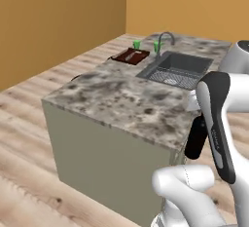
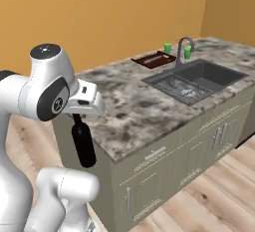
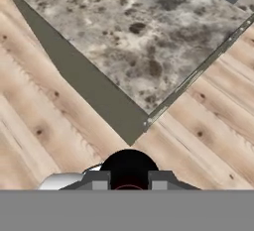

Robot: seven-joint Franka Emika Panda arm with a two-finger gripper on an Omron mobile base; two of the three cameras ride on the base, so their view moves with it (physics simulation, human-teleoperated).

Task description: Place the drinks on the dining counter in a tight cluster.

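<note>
I see the gripper [image 2: 77,118] closed on the neck of the black wine bottle [image 2: 83,146], and the bottle hangs straight down from it, upright, in the air. In the right base view the bottle is just beside the near corner of the dining counter [image 2: 134,106], outside its edge and higher than the marble top, so it is over the wooden floor [image 2: 219,191] and not over the counter. In the left base view I find the same bottle [image 1: 195,137] partly hidden behind the arm, close to the counter's near right corner [image 1: 121,102]. In the hand view I look down along the bottle [image 3: 129,170], which appears as a dark round shape between the two fingers [image 3: 96,179]; below it are the floor planks [image 3: 44,126] and the corner of the counter top [image 3: 129,41]. Farther along the counter there is the inset sink [image 2: 196,79] with its faucet [image 2: 183,49], two small green cups [image 2: 168,48] near the faucet, and a dark red tray [image 2: 155,58] just beside them. The near part of the marble top, between the corner and the sink, carries nothing I can make out.
</note>
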